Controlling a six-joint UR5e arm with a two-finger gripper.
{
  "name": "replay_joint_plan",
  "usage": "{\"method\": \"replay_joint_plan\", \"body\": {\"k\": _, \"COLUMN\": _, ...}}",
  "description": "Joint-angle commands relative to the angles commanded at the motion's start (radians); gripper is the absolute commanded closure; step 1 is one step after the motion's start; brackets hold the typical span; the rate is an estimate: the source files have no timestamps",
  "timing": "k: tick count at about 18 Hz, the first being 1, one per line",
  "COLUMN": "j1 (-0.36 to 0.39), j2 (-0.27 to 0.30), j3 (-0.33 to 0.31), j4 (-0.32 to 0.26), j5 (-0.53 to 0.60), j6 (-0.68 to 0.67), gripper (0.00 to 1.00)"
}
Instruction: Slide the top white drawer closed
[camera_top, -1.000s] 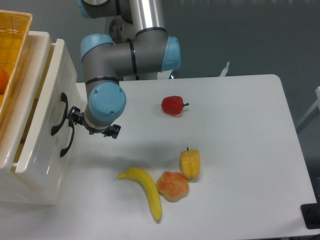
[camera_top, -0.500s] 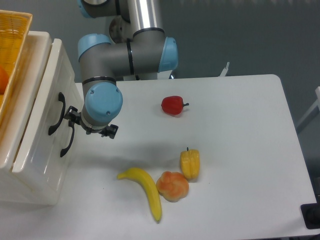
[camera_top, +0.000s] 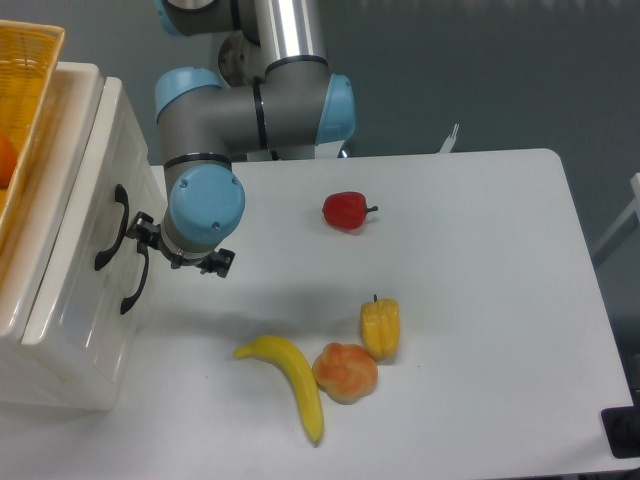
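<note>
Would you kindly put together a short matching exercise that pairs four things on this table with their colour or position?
Things:
1. banana
2. top white drawer
3. apple
4. claw

Descriptions:
A. red, alone mid-table
B. by the black drawer handles
C. yellow, at the near edge
D. cream, upper of two fronts

Pairs: 1-C, 2-D, 3-A, 4-B

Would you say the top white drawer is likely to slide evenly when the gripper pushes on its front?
Probably: the top white drawer looks rigid, so it should not flex. The gripper presses near the black handle, fairly central, so skewing seems unlikely. Its glossy face might let fingers slip.
</note>
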Motion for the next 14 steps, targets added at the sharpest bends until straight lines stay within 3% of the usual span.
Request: {"method": "replay_joint_plan", "body": {"k": 14, "j1": 0.0, "j2": 0.008, "j3": 0.002, "j4": -0.002, "j5": -0.018, "j6": -0.02, "gripper": 0.0}}
